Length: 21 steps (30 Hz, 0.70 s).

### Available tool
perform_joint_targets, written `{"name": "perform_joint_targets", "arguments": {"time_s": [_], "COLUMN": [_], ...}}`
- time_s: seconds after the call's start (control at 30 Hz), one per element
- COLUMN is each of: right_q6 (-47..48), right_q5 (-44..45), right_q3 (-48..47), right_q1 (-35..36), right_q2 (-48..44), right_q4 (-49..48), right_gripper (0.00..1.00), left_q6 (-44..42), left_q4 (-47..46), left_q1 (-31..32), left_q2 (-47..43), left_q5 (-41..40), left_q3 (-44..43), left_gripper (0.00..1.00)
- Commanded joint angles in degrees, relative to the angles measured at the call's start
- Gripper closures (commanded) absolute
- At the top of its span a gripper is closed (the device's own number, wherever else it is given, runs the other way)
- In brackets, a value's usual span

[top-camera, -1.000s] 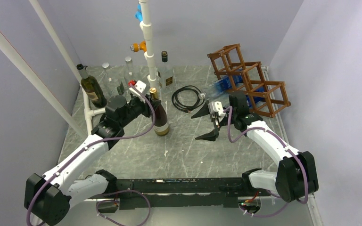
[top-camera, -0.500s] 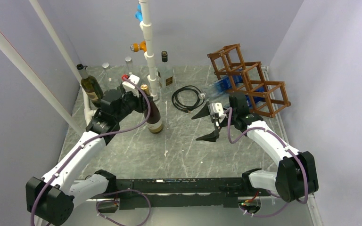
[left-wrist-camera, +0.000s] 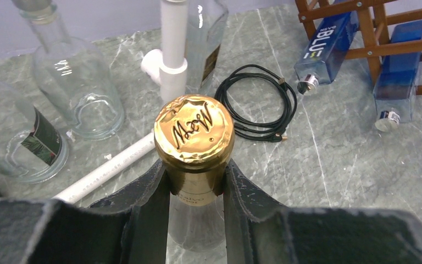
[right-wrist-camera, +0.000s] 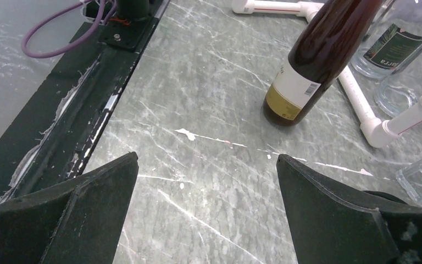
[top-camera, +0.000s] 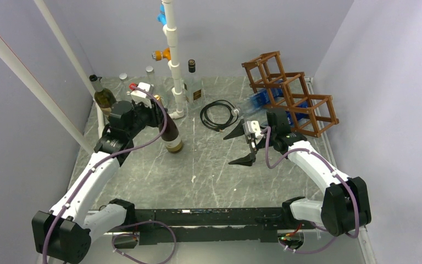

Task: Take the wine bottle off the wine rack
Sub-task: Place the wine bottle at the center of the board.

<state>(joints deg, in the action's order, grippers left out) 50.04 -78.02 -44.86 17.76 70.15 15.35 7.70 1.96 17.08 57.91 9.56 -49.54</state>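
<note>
Near edge: both arm bases are mounted on a black rail [top-camera: 214, 215] along the front of the grey marbled table [top-camera: 214, 176]. Right gripper [top-camera: 236, 147]: right of centre, above bare table, jaws spread fully wide, nothing between them and no contact with any object. Left gripper [left-wrist-camera: 196, 170]: left of centre and slightly farther back, jaws clamped tight on the gold-foil neck of the wine bottle [top-camera: 170, 132], one finger on each side just below the embossed cap. The bottle is dark brown with a pale label and leans, top tilted toward the far left. The right wrist view shows its base at table level, but contact with the surface cannot be confirmed. It is well apart from the wine rack [top-camera: 292, 94]. Beyond, mid-table: a coiled black cable [top-camera: 218, 114] lies flat. Far right corner: the reddish-brown rack stands against the wall, with two blue bottles [left-wrist-camera: 325, 47] lying in its lower cells, necks pointing out toward the table. Far centre: a white pipe post [top-camera: 173, 55] stands upright. Far left: clear glass bottles [left-wrist-camera: 82, 82] and a dark green bottle [top-camera: 104, 99] stand grouped.
</note>
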Motion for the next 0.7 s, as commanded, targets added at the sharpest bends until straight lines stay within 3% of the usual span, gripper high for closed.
{"name": "perform_joint_targets", "arguments": {"time_s": [0.0, 0.67], "right_q6": [2.55, 4.53], "right_q5": [-1.72, -1.15], "right_q3": [-2.14, -2.51], "right_q1": [-0.18, -0.18], "right_q2": [-0.67, -0.87], "right_q4": [0.24, 2.02], "right_gripper": [0.00, 0.00], "left_q6": [2.05, 4.18], "left_q4": [-13.20, -11.49], "left_q1": [-2.30, -12.43], "left_q2": [-3.30, -3.83], "left_q5": [-0.25, -0.05], "left_q3": [-7.06, -7.41], "left_gripper": [1.00, 1.00]}}
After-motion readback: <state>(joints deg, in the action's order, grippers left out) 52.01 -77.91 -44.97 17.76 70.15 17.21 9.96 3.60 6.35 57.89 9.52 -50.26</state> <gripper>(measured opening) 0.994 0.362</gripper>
